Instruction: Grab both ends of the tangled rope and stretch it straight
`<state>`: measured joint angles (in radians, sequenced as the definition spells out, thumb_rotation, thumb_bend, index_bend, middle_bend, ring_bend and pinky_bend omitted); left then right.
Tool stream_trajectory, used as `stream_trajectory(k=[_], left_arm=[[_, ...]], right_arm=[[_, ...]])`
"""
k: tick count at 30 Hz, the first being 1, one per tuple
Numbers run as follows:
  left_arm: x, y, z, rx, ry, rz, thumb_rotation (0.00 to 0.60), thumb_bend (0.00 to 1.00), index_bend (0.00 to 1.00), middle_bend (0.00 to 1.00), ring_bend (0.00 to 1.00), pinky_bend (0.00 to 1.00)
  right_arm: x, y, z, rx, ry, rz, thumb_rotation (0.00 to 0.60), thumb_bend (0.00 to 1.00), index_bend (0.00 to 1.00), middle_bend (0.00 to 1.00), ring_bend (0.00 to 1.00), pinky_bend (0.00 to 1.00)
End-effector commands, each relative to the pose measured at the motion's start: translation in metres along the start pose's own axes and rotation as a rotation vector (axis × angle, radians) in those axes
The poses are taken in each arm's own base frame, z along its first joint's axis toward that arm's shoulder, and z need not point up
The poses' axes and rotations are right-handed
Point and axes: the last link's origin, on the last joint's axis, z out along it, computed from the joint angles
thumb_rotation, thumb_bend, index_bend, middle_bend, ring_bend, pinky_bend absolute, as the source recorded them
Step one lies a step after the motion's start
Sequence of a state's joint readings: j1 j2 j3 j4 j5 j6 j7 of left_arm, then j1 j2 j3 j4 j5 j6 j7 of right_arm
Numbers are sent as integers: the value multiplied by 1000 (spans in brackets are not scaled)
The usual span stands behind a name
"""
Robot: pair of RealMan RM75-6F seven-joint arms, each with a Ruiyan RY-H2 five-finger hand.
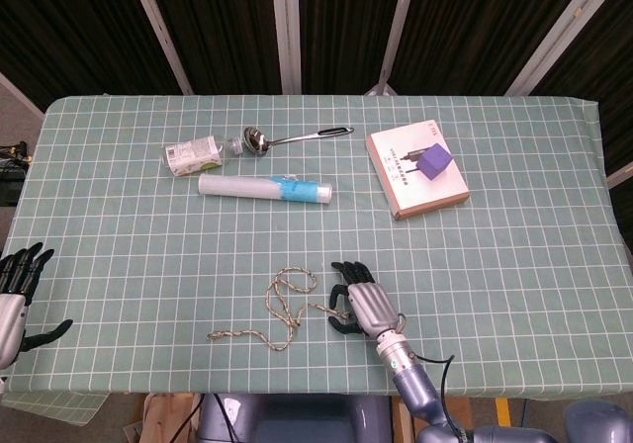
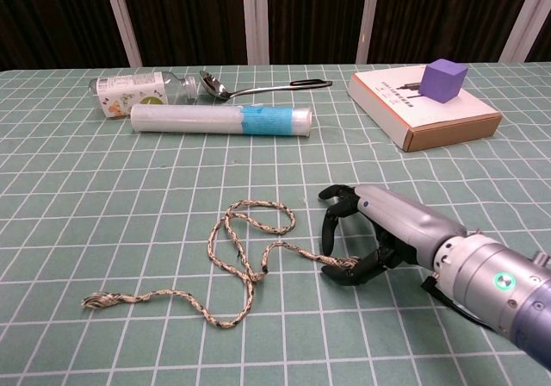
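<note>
Near the table's (image 1: 514, 216) front edge lies the rope (image 2: 237, 257) — looped and tangled, one frayed end trailing left, the other at the right hand (image 2: 374, 231). That hand's fingers (image 2: 334, 212) curl around this end with the thumb under it; whether they actually pinch it I cannot tell. Far left, the left hand (image 1: 14, 295) rests open — fingers spread, holding nothing.

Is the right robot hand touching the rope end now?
Touching. In the chest view the right robot hand has its thumb and fingertips still apart around the near end of the rope.
</note>
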<state>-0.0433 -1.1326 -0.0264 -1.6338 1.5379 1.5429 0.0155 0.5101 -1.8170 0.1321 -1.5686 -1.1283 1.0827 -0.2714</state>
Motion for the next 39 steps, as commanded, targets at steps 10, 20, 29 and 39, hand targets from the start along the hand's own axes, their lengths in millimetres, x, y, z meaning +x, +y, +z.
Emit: stream_trajectory(k=[10, 20, 29, 39], left_arm=[[0, 0, 0, -1, -2, -5, 600, 0, 0, 0, 0, 0], [0, 1, -1, -5, -6, -4, 600, 0, 0, 0, 0, 0], [-1, 2, -1, -6, -7, -2, 600, 0, 0, 0, 0, 0], [-7, 19, 4, -78, -33, 28, 600, 43, 60, 0, 0, 0]], right_arm=[[0, 0, 2, -6, 2, -2, 600, 397, 578, 122, 0, 0], [-1, 3, 1, -24, -15, -8, 600, 444, 583, 124, 0, 0], [4, 1, -2, -17, -4, -3, 600, 454, 614, 134, 0, 0], [35, 5, 0, -22, 60, -15, 600, 455, 614, 134, 0, 0]])
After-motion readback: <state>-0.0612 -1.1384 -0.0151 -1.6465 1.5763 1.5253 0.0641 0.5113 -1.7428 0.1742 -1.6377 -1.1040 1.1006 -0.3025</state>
